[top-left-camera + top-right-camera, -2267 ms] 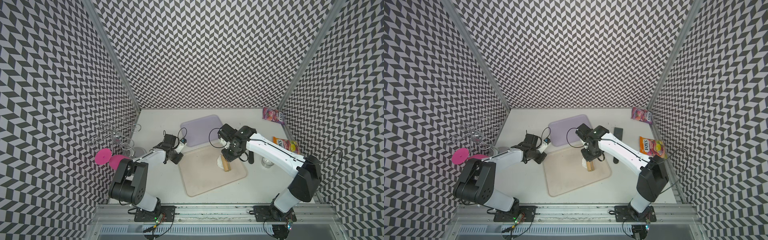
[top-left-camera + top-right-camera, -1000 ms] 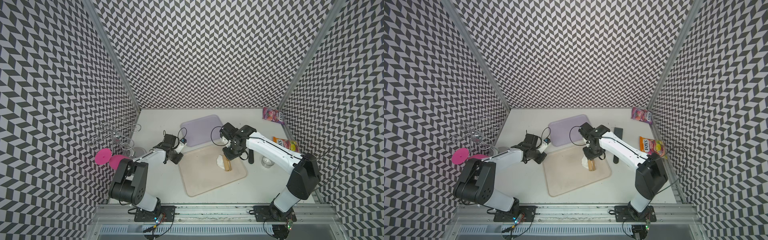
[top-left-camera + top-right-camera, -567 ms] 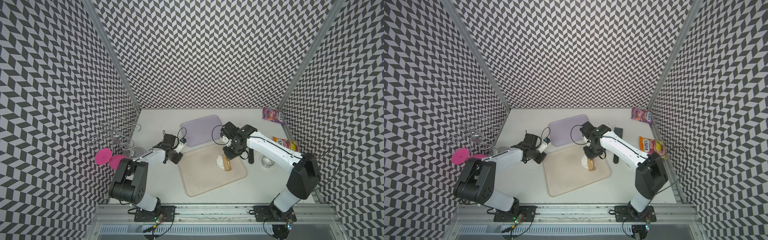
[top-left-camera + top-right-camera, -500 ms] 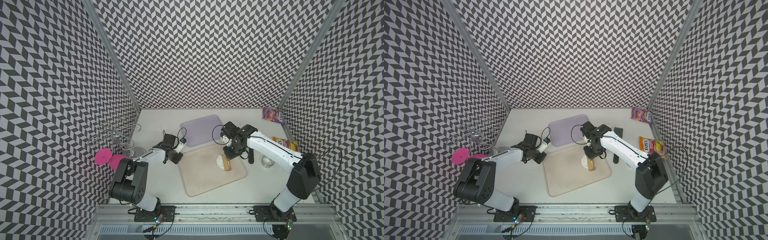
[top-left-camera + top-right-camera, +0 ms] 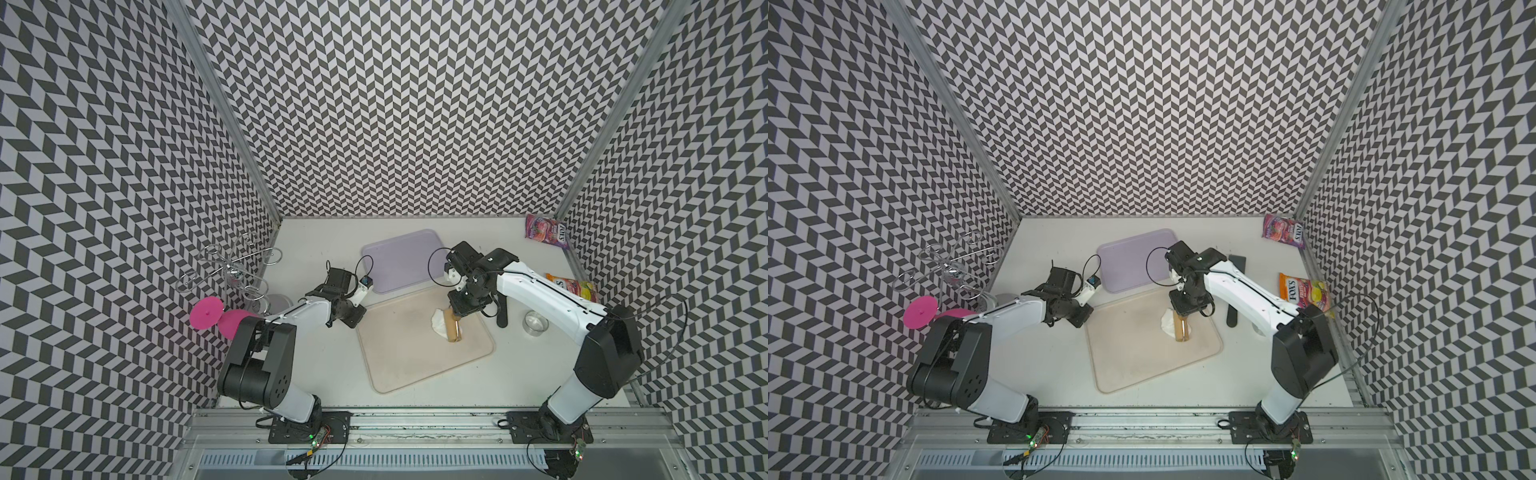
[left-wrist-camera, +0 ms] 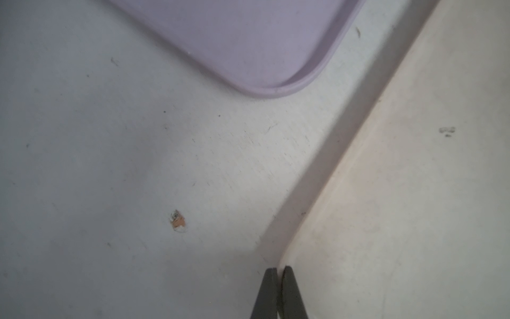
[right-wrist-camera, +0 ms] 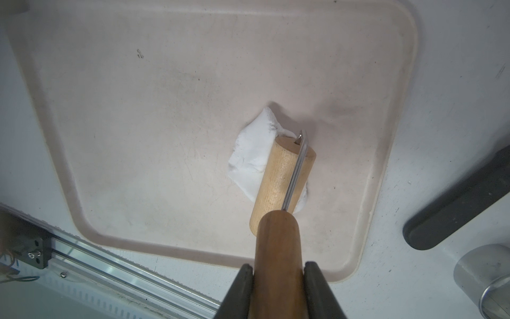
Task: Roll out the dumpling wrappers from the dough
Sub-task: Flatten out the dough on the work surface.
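- The right gripper (image 7: pixel 278 265) is clamping the brown wooden handle of the roller (image 7: pixel 281 179), with a jaw pressing on each side.
- The left gripper (image 6: pixel 279 269) is sitting closed, tips together at a corner rim of the beige tray (image 7: pixel 165 110), the corner nearest the lavender tray (image 6: pixel 248 41). Whether it is actually pinning that rim cannot be told.
- The dough (image 7: pixel 254 154) is lying inside the beige tray, off its middle, toward the side facing the black tool (image 7: pixel 455 204). The roller's barrel is resting across one edge of it.
- Risk: most of the dough is sticking out to one side of the barrel, so a stroke may be shoving it sideways rather than flattening it evenly.
- Risk: soft dough may be clinging to the wood and lifting or wrapping with the barrel.
- Risk: if the left tips are not bearing on the rim, the beige tray may be sliding under the rolling force.
- Look: the dough is showing as a matte white, creased, irregular lump with ragged corners. It is looking thick and folded, nowhere near a round disc, and no finished wrapper is showing anywhere.
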You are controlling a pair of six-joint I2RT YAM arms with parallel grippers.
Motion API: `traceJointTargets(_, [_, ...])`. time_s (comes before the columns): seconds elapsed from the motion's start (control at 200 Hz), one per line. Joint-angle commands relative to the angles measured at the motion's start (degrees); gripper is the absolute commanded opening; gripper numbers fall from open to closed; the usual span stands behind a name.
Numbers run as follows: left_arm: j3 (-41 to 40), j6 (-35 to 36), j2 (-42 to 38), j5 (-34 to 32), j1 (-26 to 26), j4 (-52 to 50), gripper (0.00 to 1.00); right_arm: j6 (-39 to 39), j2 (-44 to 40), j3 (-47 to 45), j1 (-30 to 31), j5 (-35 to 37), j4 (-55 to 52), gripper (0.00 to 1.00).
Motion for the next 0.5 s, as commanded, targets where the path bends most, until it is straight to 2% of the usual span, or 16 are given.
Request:
traceJointTargets(0.0, [-2.59, 4.3, 1.5, -5.59, 1.0, -4.68, 0.0, 2.27, 11.57, -10.2, -0.59, 6.64, 8.81, 0.0])
traceJointTargets(0.165, [-4.71, 9.39, 0.08, -8.24, 3.67, -5.58, 0.0, 2.41, 10.37, -10.99, -1.48, 7.24, 8.68, 0.0])
traceJointTargets(0.361, [-6.06, 13.22, -1.74, -8.42, 7.5, -6.31, 0.0, 2.13, 7.76, -11.78, -1.84, 5.34, 9.2, 0.0])
traceJointTargets(0.431, [-6.05, 13.31, -2.23, -7.6, 7.97, -6.47, 0.0, 0.7, 6.18, -11.46, -1.68, 2.51, 9.69, 0.0])
traceJointTargets(0.496, [-5.75, 13.16, -2.58, -5.49, 7.92, -6.73, 0.0, -1.07, 3.87, -10.57, -1.45, -3.85, 11.12, 0.0])
